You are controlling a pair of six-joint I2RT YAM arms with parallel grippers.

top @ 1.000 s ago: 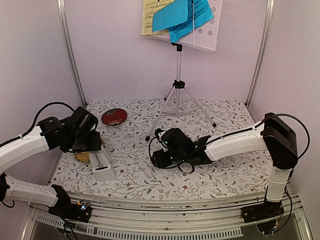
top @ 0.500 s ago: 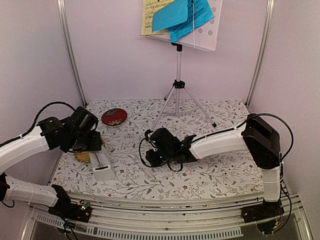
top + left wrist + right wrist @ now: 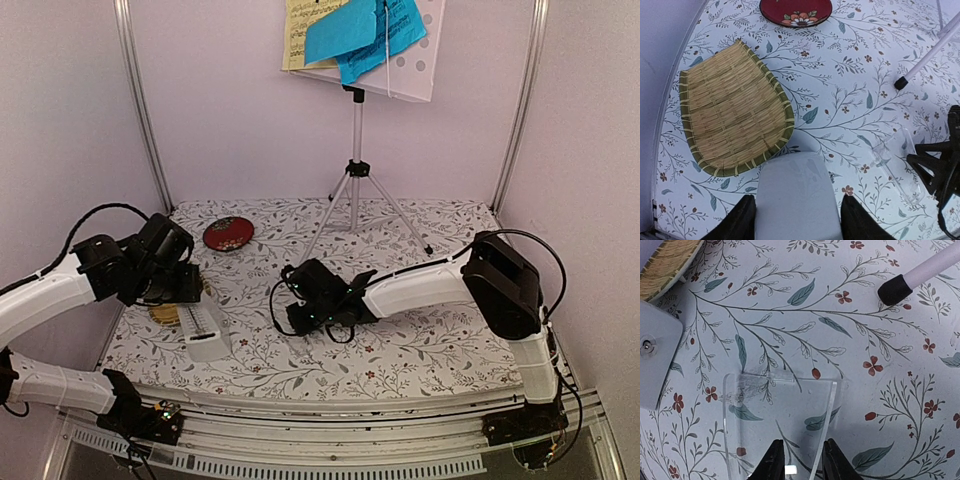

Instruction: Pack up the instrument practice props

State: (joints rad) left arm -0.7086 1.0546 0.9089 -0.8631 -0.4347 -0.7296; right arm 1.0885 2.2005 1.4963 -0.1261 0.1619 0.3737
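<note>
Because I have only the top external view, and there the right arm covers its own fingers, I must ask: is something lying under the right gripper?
Observer: Yes. In the right wrist view a clear plastic panel lies flat on the table, and the right gripper stands over its near part, jaws apart.
Operator: Does the left gripper have the white metronome?
Observer: In the left wrist view it sits between the fingers, which lie against both its sides.
Operator: What is the yellow thing under that arm?
Observer: A woven bamboo tray, nothing in it, close beside the metronome.
</note>
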